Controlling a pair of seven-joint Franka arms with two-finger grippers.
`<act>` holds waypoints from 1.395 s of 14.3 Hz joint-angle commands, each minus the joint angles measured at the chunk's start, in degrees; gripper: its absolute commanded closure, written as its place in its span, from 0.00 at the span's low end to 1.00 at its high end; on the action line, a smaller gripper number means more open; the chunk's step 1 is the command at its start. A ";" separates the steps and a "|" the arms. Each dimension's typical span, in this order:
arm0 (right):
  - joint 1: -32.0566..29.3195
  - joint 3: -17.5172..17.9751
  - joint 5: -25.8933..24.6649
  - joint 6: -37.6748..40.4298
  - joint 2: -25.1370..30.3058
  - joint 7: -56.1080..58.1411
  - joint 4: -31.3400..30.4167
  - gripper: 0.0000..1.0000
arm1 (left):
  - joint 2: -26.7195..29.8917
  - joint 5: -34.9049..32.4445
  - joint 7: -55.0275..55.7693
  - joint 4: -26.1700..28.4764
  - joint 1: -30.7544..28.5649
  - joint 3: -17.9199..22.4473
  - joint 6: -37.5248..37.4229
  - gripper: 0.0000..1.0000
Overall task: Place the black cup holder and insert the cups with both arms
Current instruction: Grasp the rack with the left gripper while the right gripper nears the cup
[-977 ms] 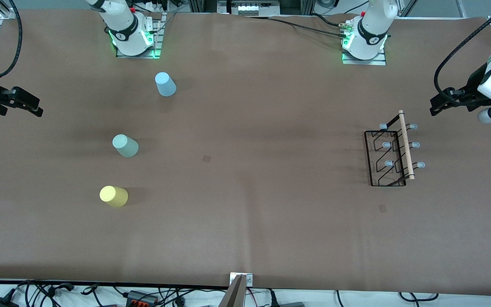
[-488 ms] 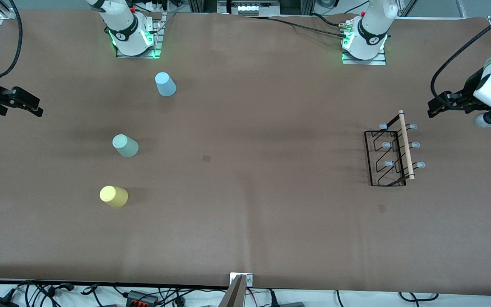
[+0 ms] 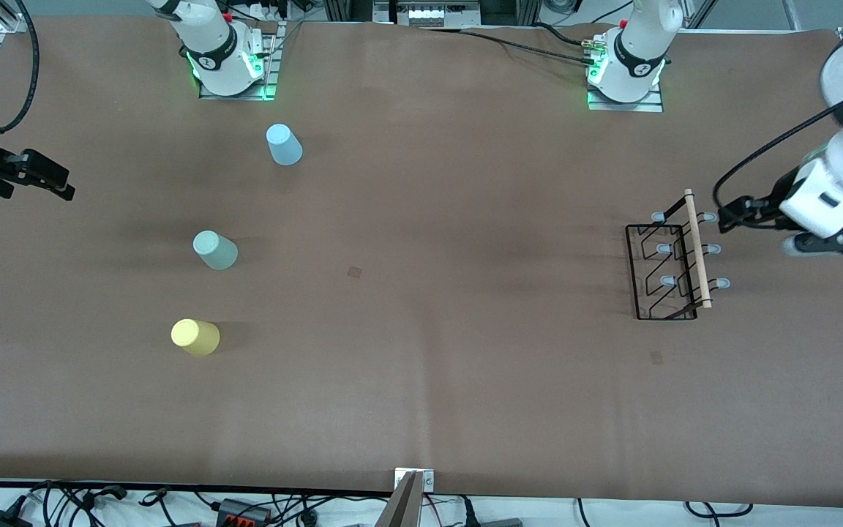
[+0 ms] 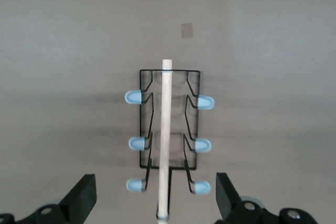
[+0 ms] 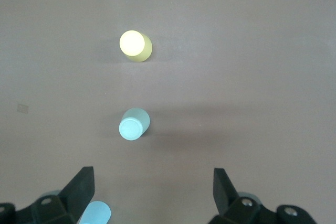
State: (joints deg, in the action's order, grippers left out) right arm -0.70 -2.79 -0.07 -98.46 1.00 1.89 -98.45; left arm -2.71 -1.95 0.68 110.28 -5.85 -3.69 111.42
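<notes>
The black cup holder stands on the brown table toward the left arm's end, its pale rod on top. My left gripper is open and empty in the air beside the rod's end farther from the front camera. In the left wrist view the holder lies between the open fingers. The light blue cup, mint green cup and yellow cup stand apart toward the right arm's end, closed ends up. My right gripper waits open past them; its wrist view shows the yellow, mint and blue cups.
The arm bases stand at the table's back edge. Two small dark patches mark the mat. Cables and a bracket lie along the edge nearest the front camera.
My left arm has swung in from the table's end and down toward the cup holder, so its gripper now hangs beside the rod's end. The right arm, cups and holder have not moved.
</notes>
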 commanded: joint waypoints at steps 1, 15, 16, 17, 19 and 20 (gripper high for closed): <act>-0.27 0.16 -0.01 0.29 0.49 0.14 -0.61 0.00 | 2.18 0.98 -3.05 7.92 -0.91 0.00 6.95 0.00; 2.54 0.60 1.39 2.49 -13.47 -0.40 -0.87 0.00 | -0.98 0.98 -3.40 17.16 -0.21 -0.35 16.90 0.41; 3.15 0.51 1.30 1.44 -14.53 -0.48 -1.04 0.00 | -1.24 0.98 -3.49 17.16 -0.21 -0.35 16.90 0.45; 3.94 0.51 1.30 -0.48 -15.58 -0.48 -1.22 0.00 | -1.42 0.98 -3.40 17.16 -0.21 -0.44 16.90 0.47; 5.00 0.51 1.39 -4.18 -16.73 -0.57 -3.14 0.00 | -2.03 0.98 -3.49 17.16 -0.38 -0.35 16.99 0.57; 5.87 0.51 1.48 -6.02 -16.65 -2.22 -5.51 0.00 | -2.03 0.98 -3.40 17.16 -0.47 -0.35 16.99 0.65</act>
State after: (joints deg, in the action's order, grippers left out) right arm 3.69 -2.18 0.52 -101.44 -16.26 1.55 -100.46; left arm -4.61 -1.95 -1.25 127.21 -6.01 -4.03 127.56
